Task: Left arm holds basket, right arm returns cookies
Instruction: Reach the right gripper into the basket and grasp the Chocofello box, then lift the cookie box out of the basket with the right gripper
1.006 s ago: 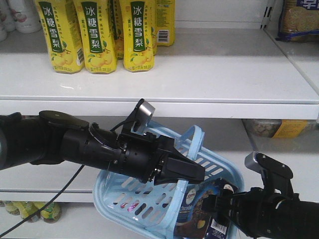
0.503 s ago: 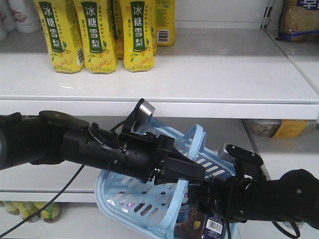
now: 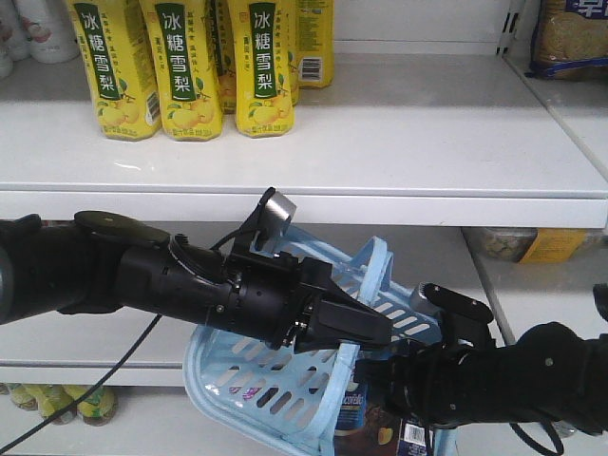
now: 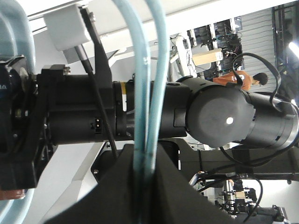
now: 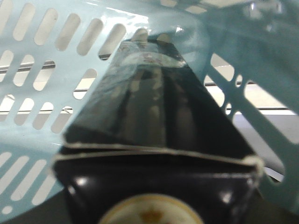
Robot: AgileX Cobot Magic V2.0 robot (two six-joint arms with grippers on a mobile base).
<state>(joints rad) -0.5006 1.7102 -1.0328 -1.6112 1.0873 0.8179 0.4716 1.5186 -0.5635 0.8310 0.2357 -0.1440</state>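
The cookie carton (image 3: pixel 366 423) lies inside the light blue basket (image 3: pixel 256 380), low in the corner nearest the right arm (image 3: pixel 532 380). Of the two arms, that one is plainly the closer. In the right wrist view the carton (image 5: pixel 154 126) fills the lower frame. Its near end flap faces the camera and its long axis runs straight away from the wrist toward the basket's slotted wall (image 5: pixel 56 70). So the carton sits directly ahead of the right gripper (image 3: pixel 404 385), end-on rather than broadside.

The right gripper's fingers show in front of the carton in the front view but do not show in the wrist view. I cannot tell whether they are closed on the carton or only beside it.

The left arm (image 3: pixel 190 280) reaches in from the left. The left gripper (image 3: pixel 356 328) is clamped on the basket's two thin loop handles (image 4: pixel 147 93), which run down into its jaws in the left wrist view. The basket hangs tilted from that hold, in front of the lower shelf.

The upper shelf (image 3: pixel 427 142) is above and behind the basket, with yellow drink bottles (image 3: pixel 185 66) at its left. As I judge it, the carton must come out back along its own axis and then upward, passing to the right of the handles and the left gripper.
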